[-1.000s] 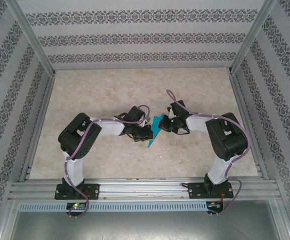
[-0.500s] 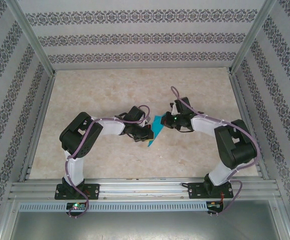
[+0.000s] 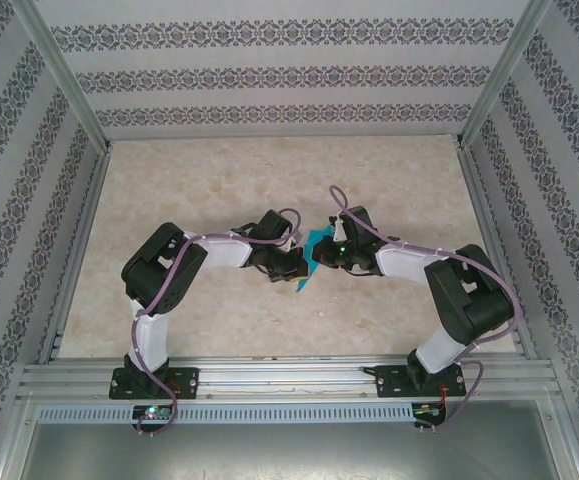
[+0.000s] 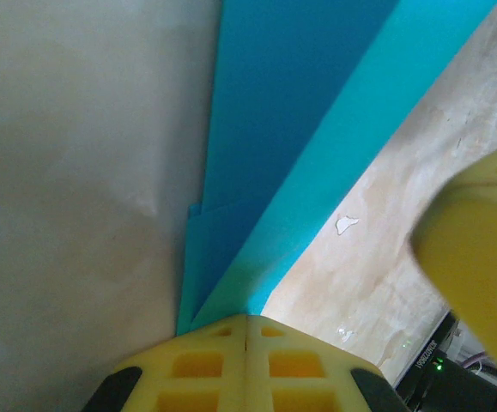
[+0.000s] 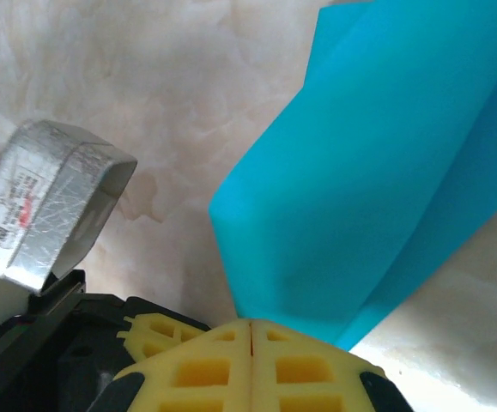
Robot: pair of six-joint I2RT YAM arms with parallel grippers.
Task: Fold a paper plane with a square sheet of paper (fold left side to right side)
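At the table's centre, left gripper and right gripper are each shut at the paper between them, its length running near-far.

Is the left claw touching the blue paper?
Touching. Left wrist view: the blue paper passes under the tips of the shut left gripper.

The square sheet of paper is plain turquoise-blue, folded into a narrow, elongated shape of overlapping layers. From above it sits near the middle of the desk, slanting from far right to near left. Its layers taper to a tip that runs out beyond the closed jaws of the left gripper. A folded corner lies under the closed jaws of the right gripper. The creases are sharp, with no tears visible.
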